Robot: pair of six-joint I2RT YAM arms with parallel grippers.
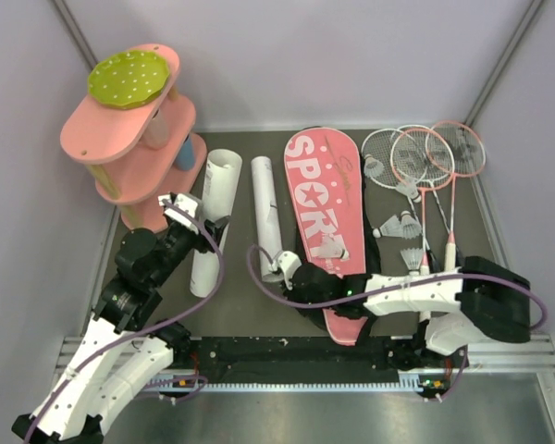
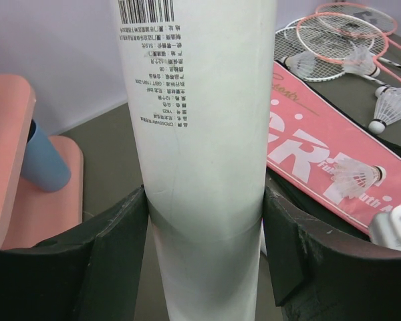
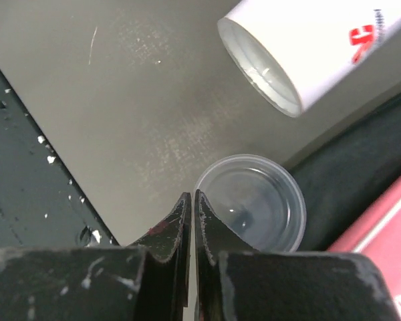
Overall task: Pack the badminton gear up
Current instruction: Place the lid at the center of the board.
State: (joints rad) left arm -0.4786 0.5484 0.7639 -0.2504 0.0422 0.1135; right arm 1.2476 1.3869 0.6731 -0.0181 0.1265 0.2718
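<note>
My left gripper (image 1: 199, 227) is shut on a long white tube (image 1: 213, 217) held upright at the left; in the left wrist view the tube (image 2: 200, 134) fills the gap between both fingers. A second white tube (image 1: 265, 208) lies beside the pink "SPORT" bag (image 1: 328, 222), with its open end (image 3: 260, 63) near my right gripper (image 1: 276, 268). That gripper (image 3: 192, 197) is shut at the rim of a clear plastic cap (image 3: 254, 200), and the rim runs into the thin gap between its fingers. Pink and white rackets (image 1: 425, 153) and shuttlecocks (image 1: 402, 225) lie at the right. One shuttlecock (image 1: 333, 248) rests on the bag.
The pink tiered shelf (image 1: 134, 139) with the green dotted disc (image 1: 129, 79) stands at the back left, close to my left arm. Grey walls close in the table on three sides. A black rail (image 1: 287, 351) runs along the near edge.
</note>
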